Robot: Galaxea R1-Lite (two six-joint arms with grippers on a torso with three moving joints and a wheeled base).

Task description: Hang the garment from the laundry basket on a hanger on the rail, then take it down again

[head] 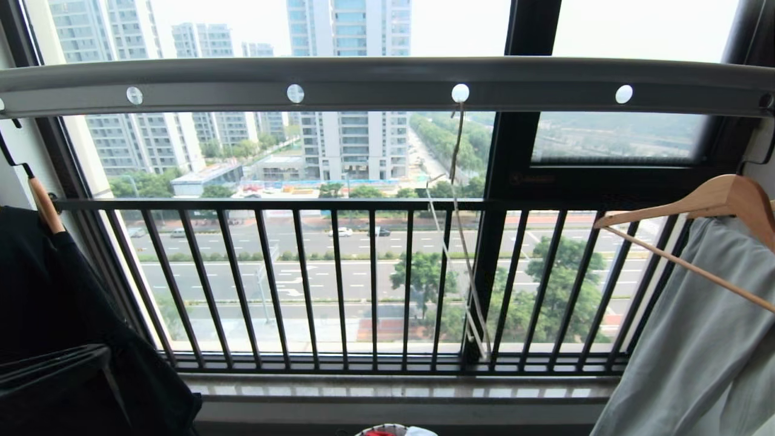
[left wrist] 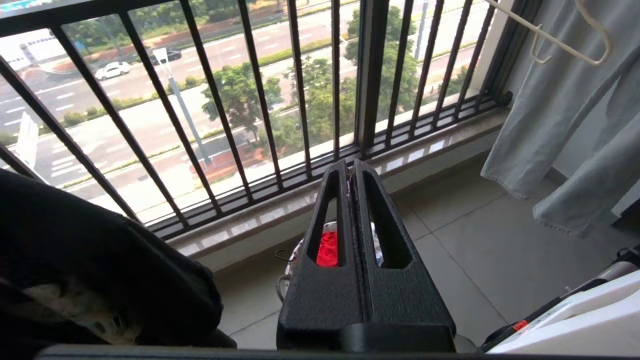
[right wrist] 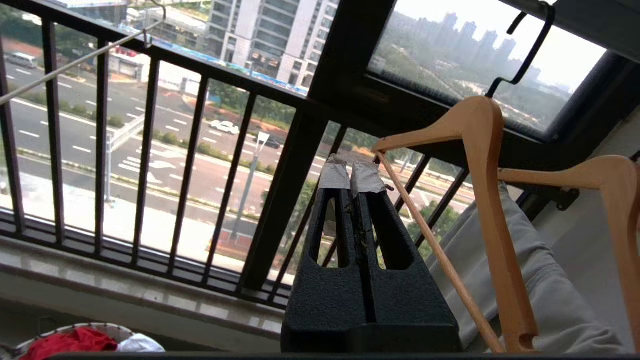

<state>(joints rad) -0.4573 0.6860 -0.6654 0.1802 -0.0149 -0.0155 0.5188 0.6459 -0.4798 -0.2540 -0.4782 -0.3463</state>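
Note:
The red garment (right wrist: 70, 342) lies bunched in the laundry basket (right wrist: 117, 330) on the floor below the window sill, beside something white. In the head view only the basket's rim (head: 387, 429) shows, at the bottom edge. The thin wire hanger (head: 458, 133) hangs empty and edge-on from a hole in the grey rail (head: 375, 85). My left gripper (left wrist: 351, 165) is shut above the basket, and red cloth (left wrist: 327, 247) shows through a finger slot. My right gripper (right wrist: 351, 175), tips taped, is shut in the air beside a wooden hanger (right wrist: 480, 165). Neither gripper shows in the head view.
A black garment (head: 54, 303) hangs on a wooden hanger at the left. At the right a pale grey garment (head: 696, 339) hangs on a wooden hanger (head: 720, 197). Behind the rail stand the black barred railing (head: 339, 278) and the stone sill (head: 393, 387).

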